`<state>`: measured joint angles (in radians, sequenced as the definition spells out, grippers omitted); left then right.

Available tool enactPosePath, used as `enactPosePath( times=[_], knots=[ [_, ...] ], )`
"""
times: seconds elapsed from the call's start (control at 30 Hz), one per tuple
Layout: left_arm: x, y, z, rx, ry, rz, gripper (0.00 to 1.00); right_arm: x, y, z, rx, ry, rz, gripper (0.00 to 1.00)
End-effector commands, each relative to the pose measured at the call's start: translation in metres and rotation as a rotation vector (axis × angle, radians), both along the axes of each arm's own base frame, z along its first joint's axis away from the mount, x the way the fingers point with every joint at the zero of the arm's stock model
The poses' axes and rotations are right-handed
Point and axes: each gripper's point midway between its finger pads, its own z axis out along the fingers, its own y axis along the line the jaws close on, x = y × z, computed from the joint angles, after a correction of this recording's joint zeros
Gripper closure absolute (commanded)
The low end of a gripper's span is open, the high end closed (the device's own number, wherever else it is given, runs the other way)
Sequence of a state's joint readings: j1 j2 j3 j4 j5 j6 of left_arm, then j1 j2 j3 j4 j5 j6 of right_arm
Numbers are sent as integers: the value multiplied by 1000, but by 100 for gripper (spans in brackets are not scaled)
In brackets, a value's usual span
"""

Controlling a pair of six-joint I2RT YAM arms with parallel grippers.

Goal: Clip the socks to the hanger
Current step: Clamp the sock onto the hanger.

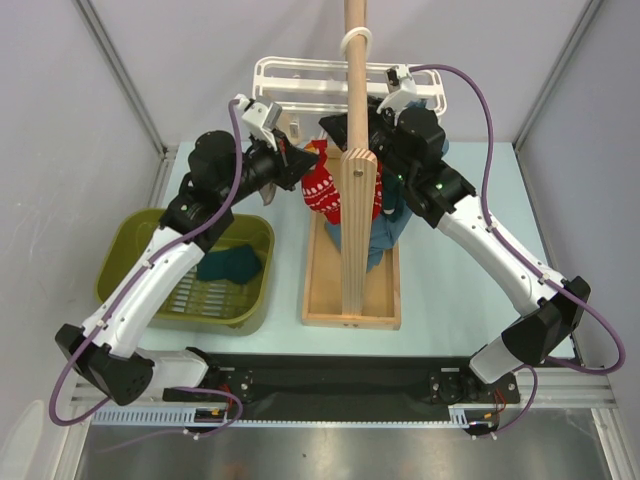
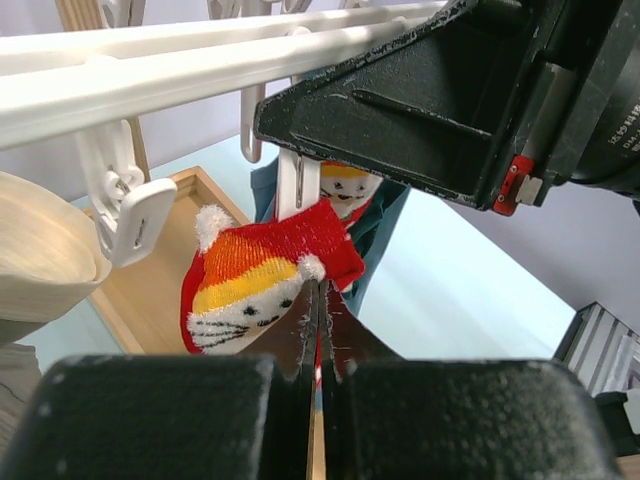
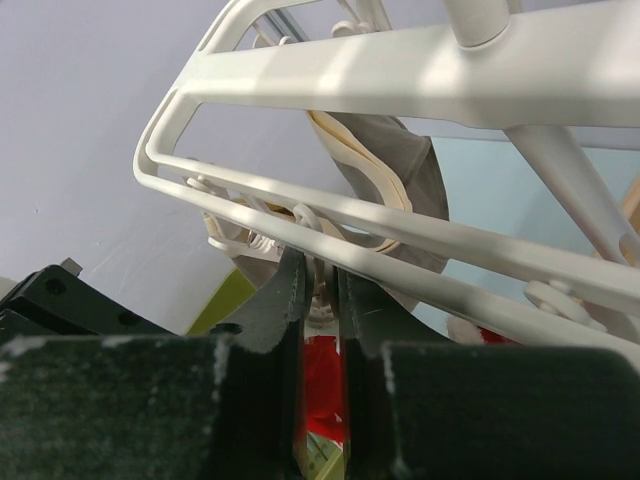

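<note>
**Desk:** Where are we on the sock job?

**Me:** Mid-clip on 1 sock, by my read. My left tool (image 2: pixel 318 300) is clenched on the edge of the red sock (image 2: pixel 250 270). It holds the sock up under the hanger (image 3: pixel 380 65), just left of the wooden stand (image 1: pixel 352 190) and well above the counter (image 1: pixel 450 280).

**Desk:** And the other arm?

**Me:** My right tool (image 3: pixel 320 290) reaches in from the right, its jaws pinched on a white clip peg (image 2: pixel 289 185) that dangles from the hanger. I take that as squeezing the peg open, though I cannot see the peg's mouth in any view.

**Desk:** Is the sock in the peg?

**Me:** I cannot tell. On the left wrist view the sock's top edge sits just beside the peg's lower end, touching or nearly so.

**Desk:** So what next?

**Me:** I judge the left arm has to nudge that edge up between the peg's jaws. Then I ease the right tool off so the peg bites, and only after that let go on the left. In the wrong order, the sock would likely drop.

**Desk:** Anything left after this 1?

**Me:** At least 1 teal sock (image 1: pixel 232 262) lies in the green basket (image 1: pixel 118 255) at the near left. A blue garment (image 1: pixel 385 240) hangs right of the stand.
</note>
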<state>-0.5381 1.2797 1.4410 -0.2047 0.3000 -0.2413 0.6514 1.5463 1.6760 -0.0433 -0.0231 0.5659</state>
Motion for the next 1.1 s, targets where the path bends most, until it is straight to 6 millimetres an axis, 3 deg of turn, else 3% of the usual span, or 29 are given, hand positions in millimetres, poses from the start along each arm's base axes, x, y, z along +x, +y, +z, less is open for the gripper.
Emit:
enactPosePath(
  times=[0.0, 0.37, 0.77, 1.07],
  knots=[
    [1, 1, 28, -15, -84, 16, 100, -6, 8, -20, -61, 54, 24, 100],
    [3, -6, 29, -20, -84, 5, 100, -8, 10, -18, -39, 62, 38, 100],
    [16, -13, 26, -29, -67, 16, 100, -13, 11, -16, -29, 61, 66, 72],
    [18, -13, 29, -38, -68, 25, 100, -12, 7, -15, -28, 59, 61, 62]
  ],
)
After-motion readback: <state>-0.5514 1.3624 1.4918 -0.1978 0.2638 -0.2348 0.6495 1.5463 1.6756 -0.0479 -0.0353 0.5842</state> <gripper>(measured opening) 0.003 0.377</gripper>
